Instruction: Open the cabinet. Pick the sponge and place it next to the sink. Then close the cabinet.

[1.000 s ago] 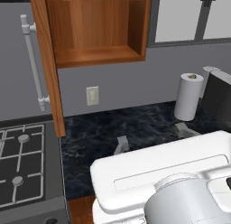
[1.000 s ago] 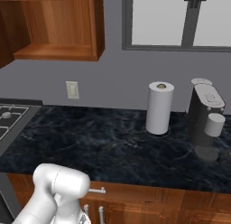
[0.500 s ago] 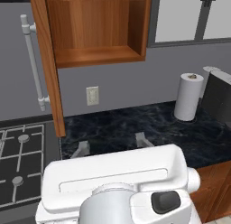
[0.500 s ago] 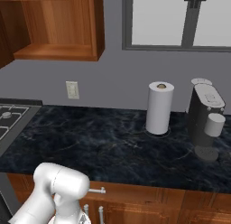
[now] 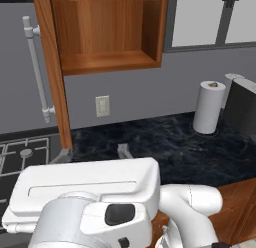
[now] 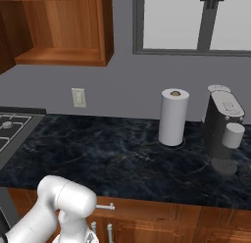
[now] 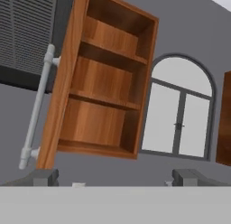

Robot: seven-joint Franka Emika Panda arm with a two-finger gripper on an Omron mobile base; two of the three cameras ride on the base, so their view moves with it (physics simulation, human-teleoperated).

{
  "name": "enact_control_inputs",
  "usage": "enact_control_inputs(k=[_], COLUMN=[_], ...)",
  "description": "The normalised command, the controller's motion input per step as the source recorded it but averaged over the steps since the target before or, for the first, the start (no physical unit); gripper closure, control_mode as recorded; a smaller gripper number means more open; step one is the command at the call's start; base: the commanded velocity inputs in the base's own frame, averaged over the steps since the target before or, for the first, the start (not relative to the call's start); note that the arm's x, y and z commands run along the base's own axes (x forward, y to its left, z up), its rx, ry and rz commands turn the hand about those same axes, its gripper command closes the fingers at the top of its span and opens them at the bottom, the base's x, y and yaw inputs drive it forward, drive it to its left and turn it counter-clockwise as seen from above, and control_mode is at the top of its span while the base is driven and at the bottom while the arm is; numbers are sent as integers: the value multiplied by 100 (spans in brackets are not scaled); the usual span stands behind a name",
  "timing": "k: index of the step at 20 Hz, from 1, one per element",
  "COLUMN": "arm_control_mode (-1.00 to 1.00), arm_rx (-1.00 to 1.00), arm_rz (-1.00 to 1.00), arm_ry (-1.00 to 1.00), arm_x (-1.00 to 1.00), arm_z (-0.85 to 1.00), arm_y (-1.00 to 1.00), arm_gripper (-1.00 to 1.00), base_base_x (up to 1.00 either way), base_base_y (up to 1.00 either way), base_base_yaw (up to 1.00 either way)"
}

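While the cabinet (image 5: 107, 34) hangs on the grey wall w/ its door (image 5: 50, 67) swung wide, edge-on toward the left base cam, the long silver bar handle (image 5: 37, 69) sticks out on the door's left side. Hand view looks up into the cabinet (image 7: 108, 83): 3 shelves, all bare wood; door & handle (image 7: 38, 105) at its left. End effector (image 7: 115, 177) is spread wide, its 2 tips far apart at the bottom of hand view, nothing between them.

Surface: dark marbled countertop (image 6: 112, 154) runs along the back wall. Paper towel roll (image 6: 173, 117) stands upright near the countertop's back edge, right of centre; grey coffee machine (image 6: 224, 132) just beside it toward the right end. Gas stove (image 5: 22, 157) sits at the countertop's left end. Wall outlet (image 6: 78, 97) above the back edge, window (image 6: 196, 21) above the roll. Wood fronts w/ short handles below the front edge.

Hard to see: robot's white body blocks the countertop's front part in left base view; coffee machine is cut off at that view's right edge; cabinet top cut off in both base views.
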Motion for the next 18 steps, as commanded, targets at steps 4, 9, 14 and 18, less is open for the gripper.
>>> enact_control_inputs(k=[4,9,14,18], arm_control_mode=[-100,-100,-100,-100], arm_rx=[0,0,0,0], arm_rz=[-4,-1,0,-1], arm_ry=[0,0,0,0], arm_x=[45,54,44,29], arm_z=[-32,-39,-21,-10], arm_y=[1,9,22,34], arm_gripper=[-100,-100,-100,-100], base_base_x=[0,0,0,0], base_base_y=[0,0,0,0], base_base_yaw=[0,0,0,0])
